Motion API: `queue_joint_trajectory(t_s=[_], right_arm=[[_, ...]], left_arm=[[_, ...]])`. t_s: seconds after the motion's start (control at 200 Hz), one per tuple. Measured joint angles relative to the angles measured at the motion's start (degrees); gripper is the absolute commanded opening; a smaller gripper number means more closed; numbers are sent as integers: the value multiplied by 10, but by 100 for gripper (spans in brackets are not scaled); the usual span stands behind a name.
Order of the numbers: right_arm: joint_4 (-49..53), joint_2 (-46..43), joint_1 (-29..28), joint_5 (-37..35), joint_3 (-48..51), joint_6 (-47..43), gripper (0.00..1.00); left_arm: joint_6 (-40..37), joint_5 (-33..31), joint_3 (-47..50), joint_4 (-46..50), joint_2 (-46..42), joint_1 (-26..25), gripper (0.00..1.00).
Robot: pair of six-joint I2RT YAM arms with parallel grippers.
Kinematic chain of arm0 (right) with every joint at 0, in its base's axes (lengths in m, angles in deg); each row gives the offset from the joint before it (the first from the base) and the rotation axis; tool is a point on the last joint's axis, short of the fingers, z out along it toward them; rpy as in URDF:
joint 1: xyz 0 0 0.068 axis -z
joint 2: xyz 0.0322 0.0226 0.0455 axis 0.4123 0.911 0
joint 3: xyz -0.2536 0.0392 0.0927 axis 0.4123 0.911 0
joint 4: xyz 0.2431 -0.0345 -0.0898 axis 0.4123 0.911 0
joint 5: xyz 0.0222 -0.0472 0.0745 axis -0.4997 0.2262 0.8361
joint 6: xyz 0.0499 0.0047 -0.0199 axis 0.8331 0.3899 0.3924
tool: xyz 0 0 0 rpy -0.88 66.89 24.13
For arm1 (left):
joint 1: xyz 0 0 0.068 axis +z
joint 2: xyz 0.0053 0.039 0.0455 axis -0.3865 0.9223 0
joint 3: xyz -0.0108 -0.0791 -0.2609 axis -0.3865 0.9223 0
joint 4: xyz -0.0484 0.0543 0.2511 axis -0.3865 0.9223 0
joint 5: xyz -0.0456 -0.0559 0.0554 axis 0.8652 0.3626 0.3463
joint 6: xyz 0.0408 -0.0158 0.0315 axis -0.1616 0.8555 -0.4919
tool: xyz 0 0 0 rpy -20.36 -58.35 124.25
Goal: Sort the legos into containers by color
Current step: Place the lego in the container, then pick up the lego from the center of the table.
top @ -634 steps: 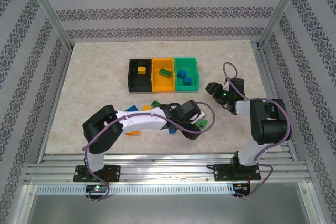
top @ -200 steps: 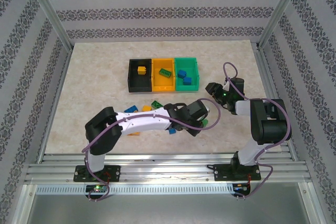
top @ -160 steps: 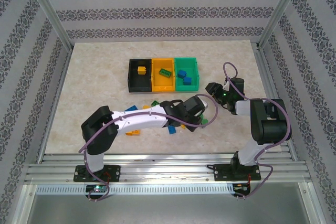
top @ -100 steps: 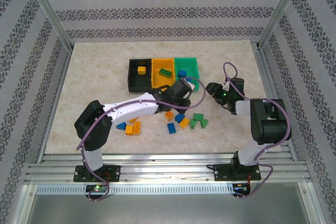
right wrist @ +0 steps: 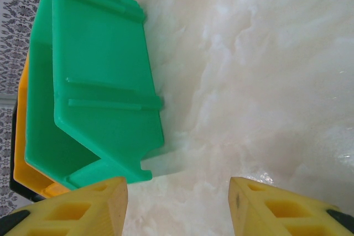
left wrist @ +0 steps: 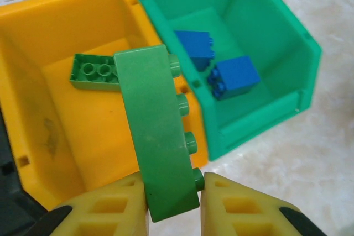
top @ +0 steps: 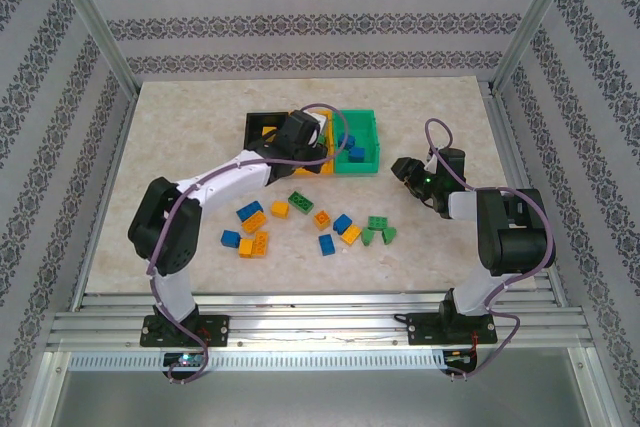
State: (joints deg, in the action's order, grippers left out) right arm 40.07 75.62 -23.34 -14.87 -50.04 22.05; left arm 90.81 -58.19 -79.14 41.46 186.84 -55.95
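My left gripper (left wrist: 172, 192) is shut on a long green lego (left wrist: 157, 136), which hangs tilted over the orange container (left wrist: 33, 42). Another green lego (left wrist: 94, 71) lies inside that container. Two blue legos (left wrist: 235, 75) sit in the green container (left wrist: 293, 42). From above, my left gripper (top: 300, 137) hovers over the row of containers, beside the black one (top: 258, 123). Several loose blue, green and orange legos (top: 322, 219) lie scattered in front of the row. My right gripper (right wrist: 178, 192) stands open and holds nothing, just right of the green container's outer wall (right wrist: 94, 81).
The right arm (top: 505, 227) rests folded at the table's right side, its gripper (top: 405, 169) pointing toward the containers. The left arm (top: 215, 182) stretches diagonally above the loose pile. Metal frame posts stand at the table corners.
My left arm has swung from the loose pile at the front up to the containers, carrying the green lego. The scattered legos it covered are now in sight. The right arm has stayed still.
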Motion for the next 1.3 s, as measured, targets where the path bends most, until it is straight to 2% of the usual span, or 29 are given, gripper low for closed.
queue_joint_trajectory(t_s=[0.075,0.135,0.345,0.555,0.939,1.299], right_arm=[[0,0,0,0,0,0,52],[0,0,0,0,0,0,52],[1,0,0,0,0,-2,52],[1,0,0,0,0,-2,52],[1,0,-2,-1,0,-12,52],[-13,16,-45,-24,0,-16,52]], left_arm=[[-1,3,-12,0,16,13,44],[0,6,-23,-1,27,22,47],[2,17,-24,-13,31,33,48],[2,28,24,-33,10,33,48],[3,28,136,-52,-80,33,48],[29,67,216,-53,-151,48,48]])
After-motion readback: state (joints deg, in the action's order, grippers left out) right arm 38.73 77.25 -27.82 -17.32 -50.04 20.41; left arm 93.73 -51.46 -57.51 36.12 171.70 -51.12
